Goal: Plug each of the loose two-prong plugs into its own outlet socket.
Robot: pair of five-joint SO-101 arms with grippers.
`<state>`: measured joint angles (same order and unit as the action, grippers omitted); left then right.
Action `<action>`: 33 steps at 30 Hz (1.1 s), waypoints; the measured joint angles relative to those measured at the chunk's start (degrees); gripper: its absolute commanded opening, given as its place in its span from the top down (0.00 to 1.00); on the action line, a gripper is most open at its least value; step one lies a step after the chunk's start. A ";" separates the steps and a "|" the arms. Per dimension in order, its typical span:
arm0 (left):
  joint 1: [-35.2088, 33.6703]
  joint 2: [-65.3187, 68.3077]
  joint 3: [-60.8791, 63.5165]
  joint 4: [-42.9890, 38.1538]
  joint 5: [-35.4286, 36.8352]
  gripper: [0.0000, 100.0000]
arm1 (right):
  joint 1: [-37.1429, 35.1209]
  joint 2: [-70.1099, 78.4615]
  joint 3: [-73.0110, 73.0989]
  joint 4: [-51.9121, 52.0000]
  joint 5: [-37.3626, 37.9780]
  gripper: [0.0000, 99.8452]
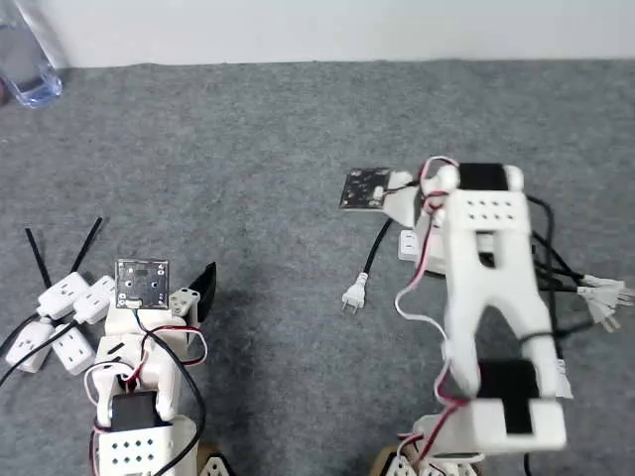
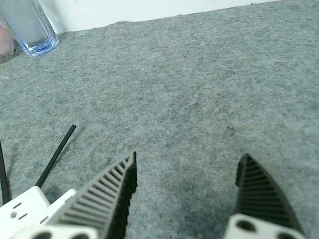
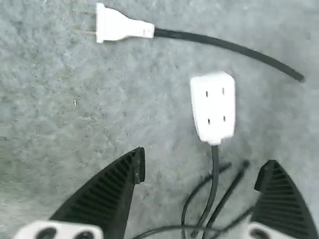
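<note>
A white two-prong plug [image 3: 117,27] on a black cord lies flat on the grey carpet, also seen mid-table as the plug [image 1: 354,295]. A white outlet socket [image 3: 213,107] lies just beyond my right gripper [image 3: 205,162], which hangs open above it with nothing between its fingers. The right arm [image 1: 486,258] covers part of that socket from above. My left gripper [image 2: 187,162] is open over bare carpet, beside a cluster of white outlet sockets [image 1: 62,322]. One of those sockets [image 2: 20,211] sits by its finger.
More white plugs [image 1: 603,293] on black cords lie at the right edge behind the right arm. Thin black cords [image 2: 56,155] run from the left sockets. A clear glass [image 1: 25,64] stands at the far left corner by the wall.
</note>
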<state>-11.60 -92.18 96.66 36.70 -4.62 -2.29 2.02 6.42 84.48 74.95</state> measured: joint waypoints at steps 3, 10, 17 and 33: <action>0.00 0.00 0.00 0.00 0.00 0.70 | 0.44 6.86 -4.84 0.00 0.53 0.68; 0.00 0.00 0.00 0.00 0.00 0.70 | 2.73 21.36 -16.97 0.09 3.96 0.68; 0.00 0.00 0.00 0.00 0.00 0.70 | 3.16 32.18 -26.90 2.55 7.74 0.58; 0.00 0.00 0.44 0.00 0.00 0.70 | 3.16 45.01 -38.95 4.31 12.22 0.93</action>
<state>-11.60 -92.18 97.10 36.70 -4.62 0.88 47.03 -32.53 88.79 87.16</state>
